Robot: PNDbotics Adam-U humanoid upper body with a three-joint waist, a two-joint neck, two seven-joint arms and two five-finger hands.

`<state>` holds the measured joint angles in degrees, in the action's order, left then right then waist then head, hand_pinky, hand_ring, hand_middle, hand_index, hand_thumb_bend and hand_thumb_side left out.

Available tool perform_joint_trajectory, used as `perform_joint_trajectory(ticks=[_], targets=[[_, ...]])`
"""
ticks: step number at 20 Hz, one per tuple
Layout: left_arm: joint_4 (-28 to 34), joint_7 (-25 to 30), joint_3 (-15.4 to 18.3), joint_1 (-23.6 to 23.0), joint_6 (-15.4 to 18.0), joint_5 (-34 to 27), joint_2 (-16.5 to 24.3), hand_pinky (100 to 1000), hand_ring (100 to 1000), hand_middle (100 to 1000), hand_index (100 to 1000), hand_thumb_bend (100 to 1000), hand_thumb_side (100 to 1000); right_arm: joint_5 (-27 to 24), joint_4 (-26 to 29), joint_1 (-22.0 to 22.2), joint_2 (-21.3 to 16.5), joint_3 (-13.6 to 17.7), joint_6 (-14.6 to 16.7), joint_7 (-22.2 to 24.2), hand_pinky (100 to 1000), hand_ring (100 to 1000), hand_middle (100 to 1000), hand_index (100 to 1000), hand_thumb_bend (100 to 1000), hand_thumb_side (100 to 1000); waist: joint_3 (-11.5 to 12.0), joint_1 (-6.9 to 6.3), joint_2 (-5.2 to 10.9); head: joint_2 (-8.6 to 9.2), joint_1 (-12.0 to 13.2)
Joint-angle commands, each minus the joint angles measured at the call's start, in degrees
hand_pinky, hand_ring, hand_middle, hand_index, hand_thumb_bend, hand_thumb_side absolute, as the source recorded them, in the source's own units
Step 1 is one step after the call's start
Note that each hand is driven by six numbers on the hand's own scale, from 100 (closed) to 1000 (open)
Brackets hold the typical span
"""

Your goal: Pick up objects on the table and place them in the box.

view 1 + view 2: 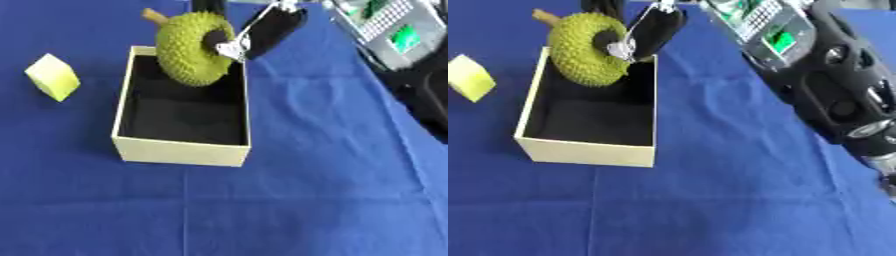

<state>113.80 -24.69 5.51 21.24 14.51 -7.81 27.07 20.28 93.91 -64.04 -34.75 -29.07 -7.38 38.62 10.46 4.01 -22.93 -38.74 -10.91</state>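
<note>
Over the box's (pixel 181 152) far end, my right hand (pixel 262 31) has fingers curled around the spiky green fruit (pixel 188 48); I'd lower it inside the walls before letting go.

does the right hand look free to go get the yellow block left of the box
Probably not yet: the right hand is curled on the durian above the box. The yellow block lies uncovered on the cloth to the left of the box.

Right hand (pixel 262 31) reaching in from the upper right, fingers curled.
</note>
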Motion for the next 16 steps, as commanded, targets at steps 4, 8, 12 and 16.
perform_joint_trajectory(ticks=[4, 8, 12, 16], targets=[[0.80, -0.35, 0.34, 0.85, 0.03, -0.15, 0.66, 879, 717, 651, 810, 100, 698, 1.42, -4.13, -0.84, 1.36, -1.19, 2.13, 1.21, 762, 589, 458, 620, 100, 100, 0.27, -0.38, 0.91, 0.33, -0.30], [0.80, -0.12, 0.26, 0.88, -0.07, -0.21, 0.56, 879, 716, 650, 810, 100, 707, 1.40, -6.75, -1.09, 2.28, -1.68, 4.42, 3.47, 793, 661, 525, 681, 100, 100, 0.30, -0.32, 0.81, -0.02, -0.32], [0.80, -0.06, 0.31, 0.75, -0.24, -0.25, 0.49, 879, 715, 650, 810, 100, 708, 1.27, -8.26, -1.24, 2.66, -1.73, 7.52, 6.19, 810, 725, 580, 730, 100, 100, 0.31, -0.22, 0.77, -0.39, -0.27], [0.80, 0.03, 0.32, 0.65, -0.37, -0.26, 0.41, 879, 713, 649, 810, 100, 707, 1.71, -9.13, -1.21, 2.74, -1.64, 10.39, 9.27, 867, 827, 722, 859, 100, 291, 0.29, -0.19, 0.80, -0.50, -0.19]])
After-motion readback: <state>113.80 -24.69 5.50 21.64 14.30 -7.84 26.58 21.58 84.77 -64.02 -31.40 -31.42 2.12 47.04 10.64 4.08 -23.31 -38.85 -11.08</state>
